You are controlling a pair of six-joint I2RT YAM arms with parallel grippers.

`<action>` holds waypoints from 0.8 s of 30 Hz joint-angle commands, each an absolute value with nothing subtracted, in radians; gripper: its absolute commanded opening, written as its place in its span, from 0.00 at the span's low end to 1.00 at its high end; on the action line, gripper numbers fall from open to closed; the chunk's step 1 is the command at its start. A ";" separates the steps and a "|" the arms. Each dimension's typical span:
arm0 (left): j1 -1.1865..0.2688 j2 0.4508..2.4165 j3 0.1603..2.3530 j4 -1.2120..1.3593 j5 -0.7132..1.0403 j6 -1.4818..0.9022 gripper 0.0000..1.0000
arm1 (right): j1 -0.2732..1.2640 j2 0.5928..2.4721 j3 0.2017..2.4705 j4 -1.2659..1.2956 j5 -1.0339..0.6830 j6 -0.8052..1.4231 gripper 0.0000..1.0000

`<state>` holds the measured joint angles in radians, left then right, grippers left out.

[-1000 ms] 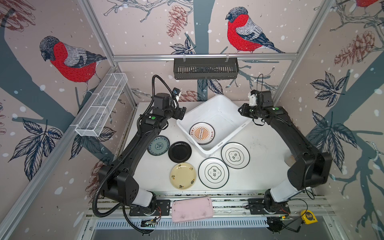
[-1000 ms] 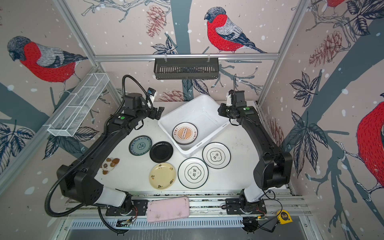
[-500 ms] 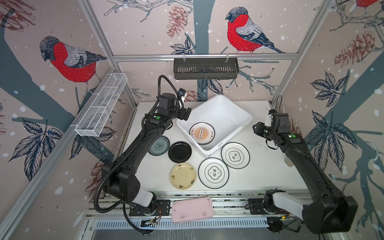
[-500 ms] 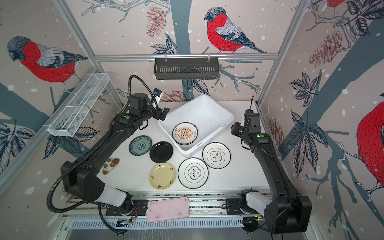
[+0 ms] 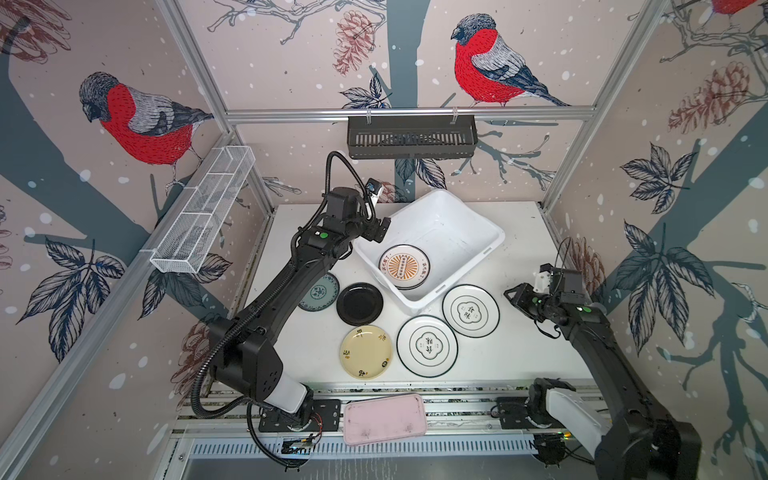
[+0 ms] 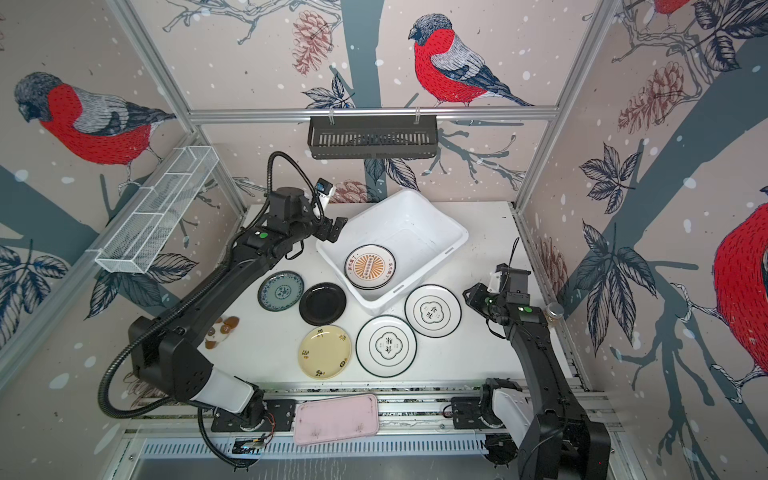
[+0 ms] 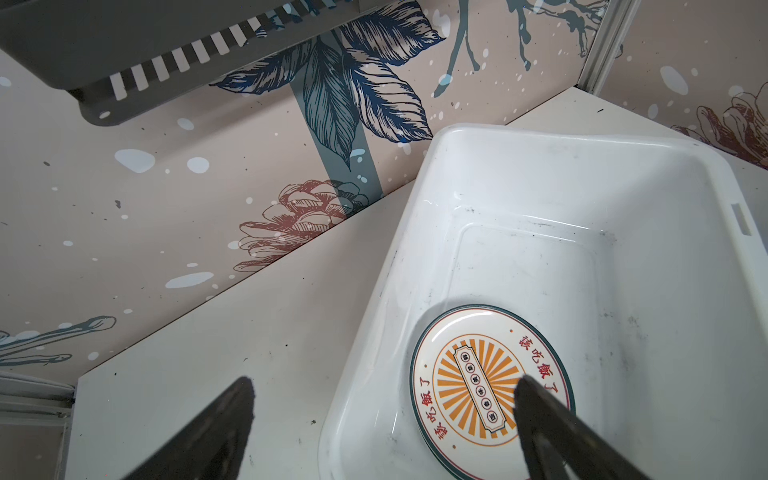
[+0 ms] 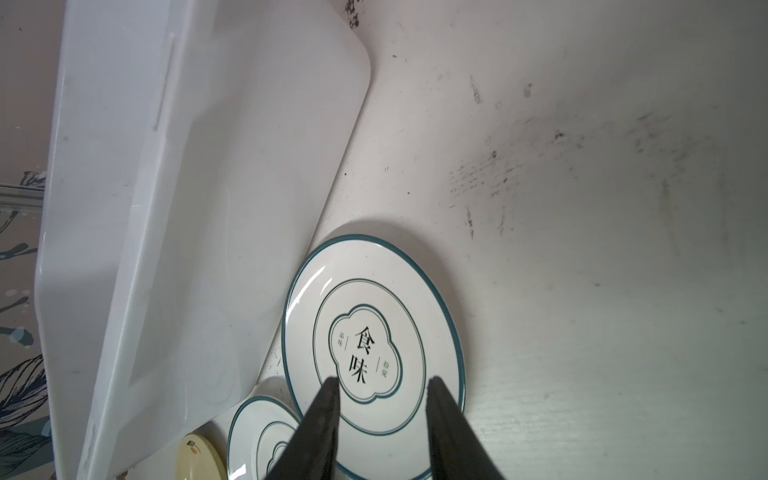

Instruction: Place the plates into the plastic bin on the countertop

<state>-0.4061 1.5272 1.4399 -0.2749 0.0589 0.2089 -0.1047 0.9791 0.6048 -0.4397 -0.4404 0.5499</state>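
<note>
Straddling the rim of the plastic bin [image 5: 494,239], our left pincer [image 5: 380,232] stands wide apart and empty, 1 finger [image 7: 224,424] over the tabletop [image 5: 519,353] and the other over the bin's inside. Our right pincer [image 5: 513,295] is partly apart, gripping nothing, and hangs near a black-rimmed plate [image 5: 470,311] lying just beside the bin. Inside the bin we see a sunburst plate [image 5: 404,266] at 1 end, with what looks like a 2nd rim beneath it. Outside, 5 plates lie on the tabletop: that black-rimmed plate, its twin [image 5: 427,345], a pale yellow plate [image 5: 365,352], a black plate [image 5: 359,303] and a teal plate [image 5: 320,293].
</note>
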 commanded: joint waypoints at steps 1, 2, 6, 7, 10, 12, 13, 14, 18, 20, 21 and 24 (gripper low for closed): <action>-0.410 1.530 1.442 -0.243 0.063 0.206 0.96 | -0.115 1.004 0.583 -0.410 -0.502 0.567 0.38; -0.410 1.531 1.443 -0.242 0.063 0.206 0.96 | -0.118 1.014 0.578 -0.416 -0.502 0.567 0.37; -0.411 1.532 1.439 -0.241 0.064 0.209 0.96 | -0.129 1.056 0.557 -0.430 -0.485 0.567 0.37; -0.411 1.533 1.439 -0.241 0.066 0.207 0.96 | -0.129 1.061 0.547 -0.422 -0.485 0.577 0.37; -0.411 1.535 1.438 -0.238 0.073 0.205 0.96 | -0.130 1.068 0.521 -0.401 -0.492 0.589 0.37; -0.411 1.534 1.439 -0.238 0.080 0.201 0.96 | -0.135 1.071 0.509 -0.399 -0.488 0.589 0.37; -0.411 1.534 1.438 -0.240 0.085 0.199 0.96 | -0.137 1.070 0.501 -0.396 -0.492 0.589 0.37; -0.411 1.534 1.437 -0.244 0.090 0.196 0.96 | -0.137 1.073 0.492 -0.391 -0.495 0.591 0.38; -0.414 1.533 1.436 -0.248 0.112 0.189 0.96 | -0.135 1.101 0.485 -0.388 -0.497 0.602 0.37; -0.416 1.532 1.436 -0.248 0.118 0.187 0.96 | -0.134 1.114 0.476 -0.385 -0.494 0.613 0.37; -0.417 1.531 1.434 -0.248 0.121 0.186 0.96 | -0.132 1.116 0.469 -0.378 -0.495 0.619 0.37; -0.420 1.528 1.430 -0.249 0.129 0.183 0.96 | -0.132 1.115 0.442 -0.354 -0.503 0.638 0.36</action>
